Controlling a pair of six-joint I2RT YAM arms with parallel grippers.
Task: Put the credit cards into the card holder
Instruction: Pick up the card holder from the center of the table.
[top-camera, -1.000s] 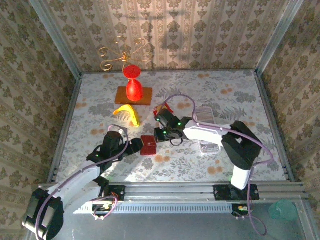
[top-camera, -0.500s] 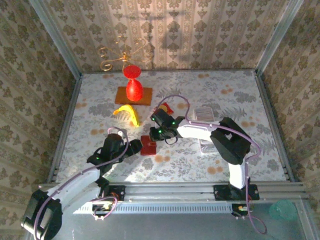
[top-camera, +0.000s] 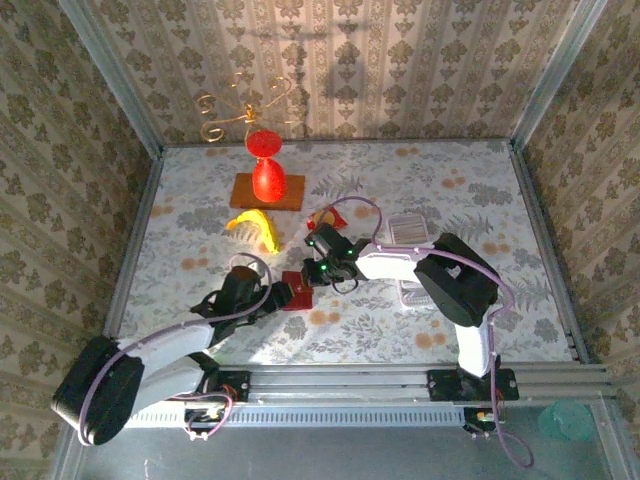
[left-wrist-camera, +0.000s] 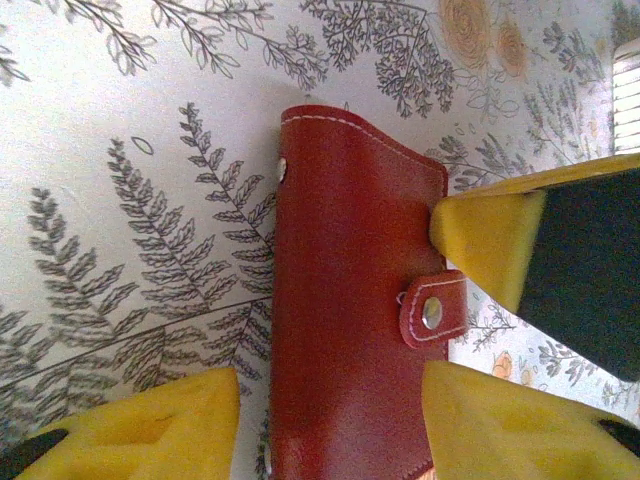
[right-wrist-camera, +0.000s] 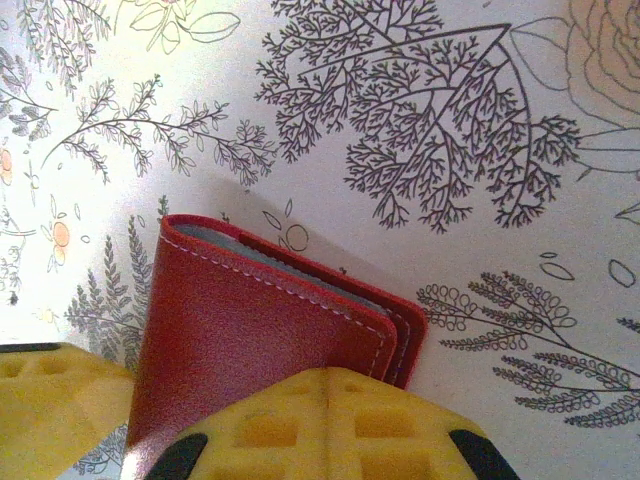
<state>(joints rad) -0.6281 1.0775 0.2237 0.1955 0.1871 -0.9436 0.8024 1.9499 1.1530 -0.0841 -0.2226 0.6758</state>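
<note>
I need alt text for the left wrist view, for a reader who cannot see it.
A closed dark-red card holder, clasp snapped, lies on a fern-printed tablecloth between the open yellow fingers of the left gripper; the right gripper touches its right edge.

Overhead view: bright, warm light. A pale glare patch lies on the worktop (top-camera: 470, 190) near its front left edge, and the red vase (top-camera: 266, 175) is oversaturated. Faint shadows fall on the back wall (top-camera: 340, 50).

Wrist views: even light, sharp on the red case (left-wrist-camera: 350, 300) and the fern print. The yellow pads (left-wrist-camera: 165, 425) of the left tool (left-wrist-camera: 330, 430) are soft at the frame bottom. In the right wrist view, a grey shadow edges the case.
</note>
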